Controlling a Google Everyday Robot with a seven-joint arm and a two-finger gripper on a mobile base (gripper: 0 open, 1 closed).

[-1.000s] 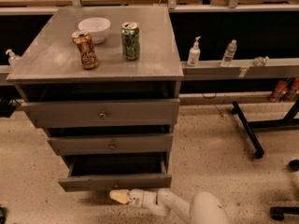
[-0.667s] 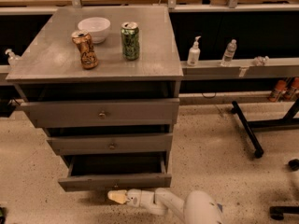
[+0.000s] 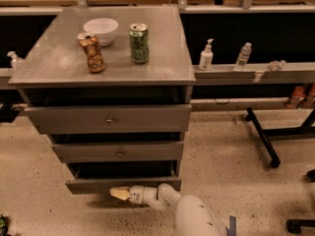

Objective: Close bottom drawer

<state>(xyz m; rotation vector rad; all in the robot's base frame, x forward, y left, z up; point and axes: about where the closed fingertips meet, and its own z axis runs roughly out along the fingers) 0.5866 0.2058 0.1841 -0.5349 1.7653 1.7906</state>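
Note:
The bottom drawer is the lowest of three grey drawers in the cabinet. It stands pulled out, its slim front panel forward and a dark gap above it. Its knob is hidden behind my gripper. My gripper, cream-tipped on a white arm, sits low at the middle of the drawer's front panel, just in front of it or touching it.
A white bowl, a green can and a brown can stand on the cabinet top. The two upper drawers also stick out slightly. Bottles sit on a ledge to the right. A black stand leg lies on the floor.
My gripper has shifted slightly left along the bottom drawer's front. The drawer is pushed in a little further than before.

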